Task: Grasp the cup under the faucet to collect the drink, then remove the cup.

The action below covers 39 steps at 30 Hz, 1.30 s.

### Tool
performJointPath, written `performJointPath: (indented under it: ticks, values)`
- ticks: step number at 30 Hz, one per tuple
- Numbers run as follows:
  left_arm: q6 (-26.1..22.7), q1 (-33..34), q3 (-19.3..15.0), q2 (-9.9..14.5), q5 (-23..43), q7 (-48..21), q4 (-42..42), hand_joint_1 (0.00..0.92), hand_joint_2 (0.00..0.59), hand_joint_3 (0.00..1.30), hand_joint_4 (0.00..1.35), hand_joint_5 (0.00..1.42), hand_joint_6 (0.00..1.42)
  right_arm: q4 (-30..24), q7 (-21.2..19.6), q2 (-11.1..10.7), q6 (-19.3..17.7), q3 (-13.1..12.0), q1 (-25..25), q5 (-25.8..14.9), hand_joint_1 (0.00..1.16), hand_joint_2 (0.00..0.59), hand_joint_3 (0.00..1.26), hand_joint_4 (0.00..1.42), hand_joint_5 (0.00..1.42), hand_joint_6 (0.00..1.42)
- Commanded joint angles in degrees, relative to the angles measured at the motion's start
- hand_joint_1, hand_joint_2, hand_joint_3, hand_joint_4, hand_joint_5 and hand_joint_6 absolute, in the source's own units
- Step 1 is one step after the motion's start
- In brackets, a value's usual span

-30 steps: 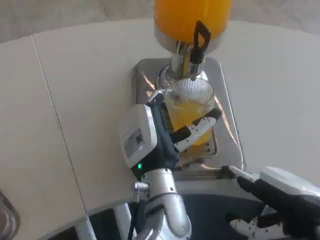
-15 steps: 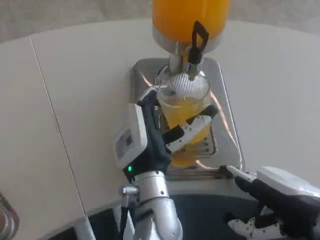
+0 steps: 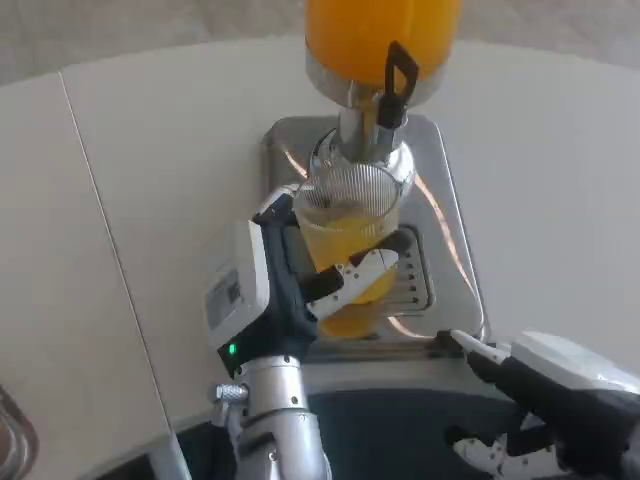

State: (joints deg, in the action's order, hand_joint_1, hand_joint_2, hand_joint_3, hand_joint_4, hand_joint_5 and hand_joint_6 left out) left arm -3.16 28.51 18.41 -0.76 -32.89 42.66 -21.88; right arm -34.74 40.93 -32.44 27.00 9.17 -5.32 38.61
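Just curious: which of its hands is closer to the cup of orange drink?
Left. The left hand holds the cup; the right hand sits apart, by the table's near edge.

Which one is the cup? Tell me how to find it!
Find the big orange drink dispenser at the table's far side, standing on a shiny metal tray. Just below its black tap handle, the left hand holds the cup: clear, ribbed plastic with orange drink inside.

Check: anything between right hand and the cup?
Only the dispenser's steel drip tray, per the head view. Right hand waits at the table edge; left hand holds the cup.
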Motion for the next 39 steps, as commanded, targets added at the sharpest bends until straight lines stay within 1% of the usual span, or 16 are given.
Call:
performJointPath:
  ticks: [1,6,8,12,16,18,21,24,28,31,34,35,39]
  values:
    - [2.12,-1.14,-0.01,0.76,-1.88,-0.82,4.23,0.531,0.035,0.99,1.14,1.35,1.42,-0.15,-0.31,-1.37,-1.51,0.92,0.07,1.30,0.63,0.485,0.00,0.00,0.00,0.00]
    - [3.04,-2.85,-0.68,2.40,-2.38,-2.40,8.20,0.529,0.035,0.99,1.14,1.35,1.42,-0.75,-0.81,-1.67,-2.62,0.73,-0.22,2.45,0.63,0.485,0.00,0.00,0.00,0.00]
    - [3.61,-3.80,-1.44,3.77,-2.34,-3.44,10.09,0.529,0.035,0.99,1.14,1.35,1.42,-0.47,-0.64,-1.57,-2.50,0.32,-0.58,2.24,0.63,0.485,0.00,0.00,0.00,0.00]
    - [4.27,-5.97,-2.61,5.70,-2.30,-5.32,13.31,0.529,0.035,0.99,1.14,1.35,1.42,-0.46,-0.60,-1.64,-2.60,-0.03,-1.01,2.17,0.62,0.485,0.00,0.00,0.00,0.00]
    - [5.48,-11.94,-4.29,9.02,-2.32,-8.60,21.79,0.529,0.038,0.99,1.14,1.35,1.42,-1.27,-0.94,-1.97,-3.13,-0.14,-1.17,3.35,0.62,0.485,0.00,0.00,0.00,0.00]
    - [5.98,-14.85,-5.06,10.17,-2.17,-10.34,25.72,0.528,0.039,0.99,1.14,1.35,1.42,-1.55,-0.84,-1.91,-3.08,-0.20,-1.20,3.73,0.62,0.485,0.00,0.00,0.00,0.00]
    - [6.42,-17.85,-5.98,11.10,-2.03,-12.26,29.47,0.528,0.038,0.99,1.14,1.35,1.42,-1.53,-0.86,-1.67,-2.96,-0.34,-1.27,4.14,0.62,0.485,0.00,0.00,0.00,0.00]
    - [6.77,-20.61,-7.36,11.38,-1.60,-14.04,32.88,0.528,0.037,0.99,1.14,1.35,1.42,-1.74,-1.10,-1.61,-3.24,-0.37,-1.45,4.64,0.62,0.485,0.00,0.00,0.00,0.00]
    - [8.35,-27.11,-8.70,12.39,-0.78,-18.10,41.51,0.528,0.037,0.99,1.14,1.35,1.42,-3.03,-1.32,-1.77,-4.20,0.47,-1.67,6.99,0.62,0.487,0.00,0.00,0.00,0.00]
    - [8.97,-31.56,-9.04,12.12,-0.28,-20.48,46.47,0.528,0.038,0.99,1.14,1.35,1.42,-3.65,-0.90,-1.93,-5.13,1.08,-2.02,8.88,0.63,0.501,0.00,0.00,0.00,0.00]
    - [10.22,-36.49,-9.45,12.31,-0.09,-22.60,50.91,0.528,0.040,0.99,1.14,1.35,1.42,-4.31,-0.55,-2.43,-7.08,2.04,-2.49,11.58,0.63,0.505,0.00,0.00,0.00,0.00]
    - [10.47,-37.70,-9.64,12.28,0.01,-23.16,51.96,0.528,0.040,0.99,1.14,1.35,1.42,-4.35,-0.80,-2.46,-7.85,2.23,-2.40,12.27,0.64,0.516,0.00,0.00,0.00,0.00]
    - [11.29,-41.55,-10.81,11.63,0.20,-25.00,55.30,0.528,0.040,0.99,1.14,1.35,1.42,-3.74,-2.89,-1.70,-11.29,2.54,-1.55,14.32,0.64,0.518,0.00,0.00,0.00,0.00]
